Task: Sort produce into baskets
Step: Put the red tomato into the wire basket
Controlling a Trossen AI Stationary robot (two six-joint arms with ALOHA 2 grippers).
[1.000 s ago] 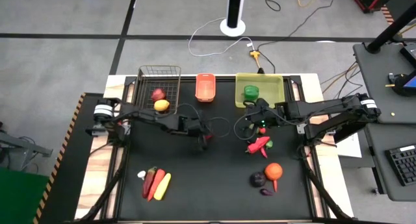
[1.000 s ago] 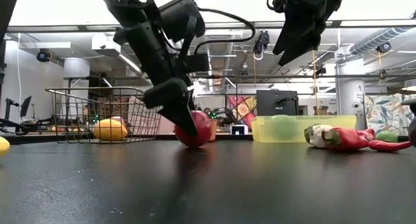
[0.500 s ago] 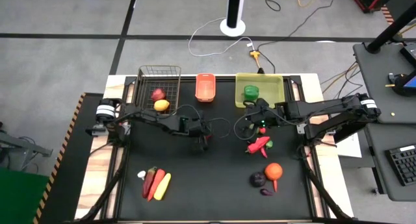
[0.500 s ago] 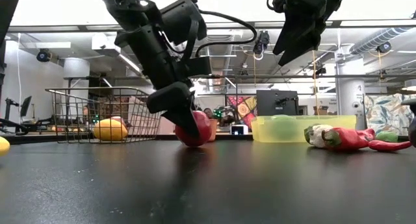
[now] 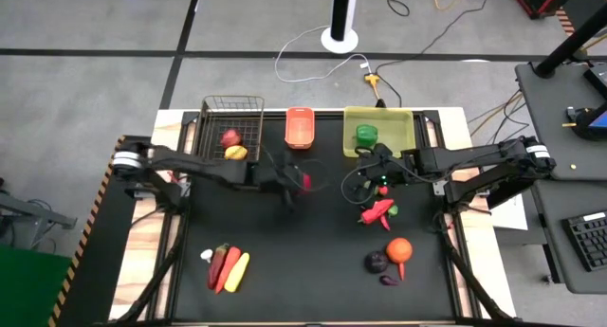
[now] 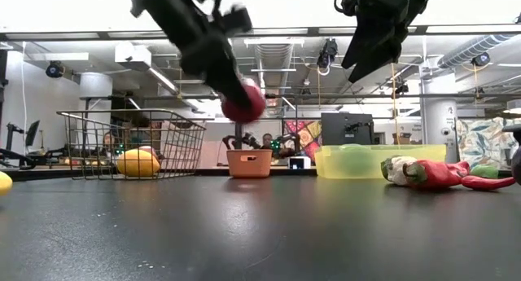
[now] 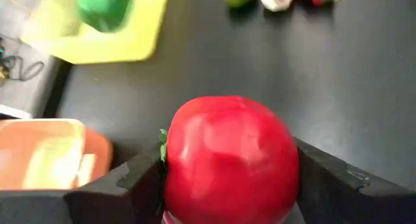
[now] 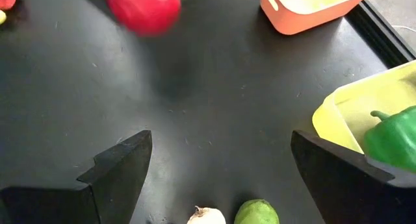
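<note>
My left gripper (image 5: 298, 186) is shut on a red apple (image 7: 231, 159) and holds it above the middle of the table; the apple also shows in the low view (image 6: 242, 103). My right gripper (image 5: 373, 175) is open and empty, raised just in front of the yellow-green bin (image 5: 402, 131), which holds a green pepper (image 5: 366, 135). The wire basket (image 5: 248, 106) holds a red apple (image 5: 229, 137) and a lemon (image 5: 236, 154). The orange basket (image 5: 300, 128) stands between the two. My left gripper pinches the red apple by its two opposite sides (image 7: 174, 165) between its two fingers. The fingers (image 6: 213, 59) slant down onto it from the table's left. The apple is lifted clear of the table.
A red chilli (image 5: 377, 211), a white piece (image 8: 208, 216) and a green piece (image 8: 255, 212) lie under my right gripper. An orange (image 5: 398, 248) and an eggplant (image 5: 377, 262) lie at the front right. Several long vegetables (image 5: 226, 267) lie at the front left.
My left gripper has risen with the red apple and gone a little toward the far edge. The apple, which rested on the table, now hangs clear above it. My right gripper has kept still.
</note>
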